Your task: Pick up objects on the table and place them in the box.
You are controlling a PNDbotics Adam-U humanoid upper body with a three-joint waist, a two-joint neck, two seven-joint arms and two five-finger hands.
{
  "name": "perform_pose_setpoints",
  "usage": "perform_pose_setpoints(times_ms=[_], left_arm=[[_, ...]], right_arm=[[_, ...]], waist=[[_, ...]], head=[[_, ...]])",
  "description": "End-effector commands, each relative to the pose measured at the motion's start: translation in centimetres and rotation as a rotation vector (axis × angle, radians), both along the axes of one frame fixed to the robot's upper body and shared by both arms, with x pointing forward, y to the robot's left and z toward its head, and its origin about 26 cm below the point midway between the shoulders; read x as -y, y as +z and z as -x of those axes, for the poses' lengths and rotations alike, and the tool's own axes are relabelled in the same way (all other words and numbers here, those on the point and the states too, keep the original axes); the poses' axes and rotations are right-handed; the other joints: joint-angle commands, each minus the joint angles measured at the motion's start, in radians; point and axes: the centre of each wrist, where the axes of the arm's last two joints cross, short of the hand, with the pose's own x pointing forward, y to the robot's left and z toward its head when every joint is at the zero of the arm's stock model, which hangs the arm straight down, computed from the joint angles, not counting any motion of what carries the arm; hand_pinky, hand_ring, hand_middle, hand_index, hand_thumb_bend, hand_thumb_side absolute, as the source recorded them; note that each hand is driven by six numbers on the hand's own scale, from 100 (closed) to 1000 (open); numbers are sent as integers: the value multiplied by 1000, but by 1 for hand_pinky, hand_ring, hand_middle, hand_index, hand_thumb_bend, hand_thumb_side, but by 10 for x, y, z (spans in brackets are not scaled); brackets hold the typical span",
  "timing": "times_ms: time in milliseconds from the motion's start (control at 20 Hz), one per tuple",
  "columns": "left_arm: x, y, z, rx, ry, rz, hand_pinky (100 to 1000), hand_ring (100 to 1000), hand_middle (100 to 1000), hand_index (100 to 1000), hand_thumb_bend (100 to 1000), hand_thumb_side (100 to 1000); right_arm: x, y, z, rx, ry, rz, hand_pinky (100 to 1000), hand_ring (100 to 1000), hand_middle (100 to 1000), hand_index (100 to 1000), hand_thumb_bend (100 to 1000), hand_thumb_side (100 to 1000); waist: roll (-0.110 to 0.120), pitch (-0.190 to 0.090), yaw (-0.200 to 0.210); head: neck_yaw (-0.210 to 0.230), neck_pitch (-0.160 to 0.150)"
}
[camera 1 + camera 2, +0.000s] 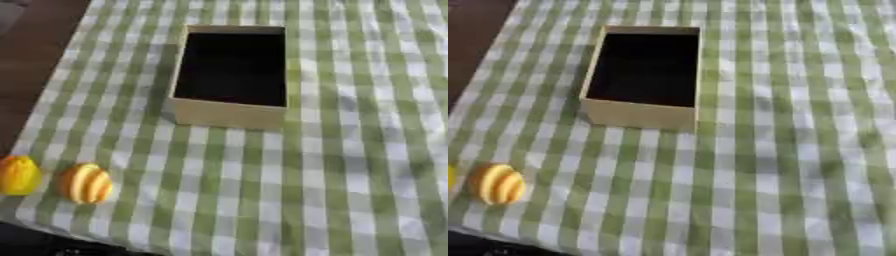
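An open tan cardboard box (226, 114) with a dark inside stands on the green-and-white checked cloth, towards the back middle. Nothing shows inside it. A ribbed orange-yellow rounded object (86, 183) lies near the cloth's front left corner. To its left, at the picture's edge, sits a plain yellow rounded object (17, 175); the right eye view shows only a sliver of it. Neither hand shows in either view.
The checked tablecloth (350, 175) covers most of the scene. Its left edge runs diagonally, with dark brown floor (31, 55) beyond it. The cloth's front edge drops away at the lower left corner.
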Motion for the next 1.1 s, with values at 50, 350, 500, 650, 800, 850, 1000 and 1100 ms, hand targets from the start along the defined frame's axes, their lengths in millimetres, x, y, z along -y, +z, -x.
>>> perform_pose_setpoints(times_ms=[50, 350, 500, 650, 800, 850, 1000, 1100], left_arm=[[-2, 6, -2, -28, 1, -77, 818, 869, 803, 918, 629, 100], [-3, 0, -8, -2, 43, -100, 804, 854, 797, 920, 571, 100], [-2, -3, -12, 14, 60, -107, 788, 842, 786, 909, 530, 100], [0, -5, -15, 5, 50, -98, 774, 832, 774, 899, 523, 100], [2, -6, -17, -12, 38, -90, 761, 823, 764, 890, 520, 100], [2, -7, -18, -21, 36, -88, 759, 822, 763, 889, 522, 100], [0, -10, -20, -48, 40, -82, 747, 815, 757, 884, 523, 100], [-1, -13, -21, -64, 40, -76, 740, 810, 752, 880, 519, 100]], right_arm=[[0, 9, 1, 14, 8, 23, 909, 829, 709, 847, 100, 523], [-1, 9, 0, 10, 16, 22, 908, 828, 707, 845, 100, 523], [-2, 8, 0, 5, 18, 20, 909, 829, 706, 845, 100, 523], [-3, 7, 0, 4, 22, 16, 909, 828, 705, 844, 100, 523], [-4, 8, -1, 7, 27, 13, 910, 828, 705, 844, 100, 523], [-4, 8, -1, 7, 28, 12, 910, 828, 705, 844, 100, 523], [-4, 8, -1, 5, 32, 11, 910, 829, 705, 844, 100, 523], [-5, 8, -1, 6, 33, 8, 911, 829, 705, 844, 100, 523]], waist=[[3, -19, -3], [3, -21, -18], [3, -21, -26], [3, -19, -32], [3, -18, -36], [4, -18, -37], [4, -17, -40], [4, -17, -41]], head=[[2, 2], [16, 2], [21, 3], [25, 4], [28, 5], [29, 5], [32, 3], [33, 2]])
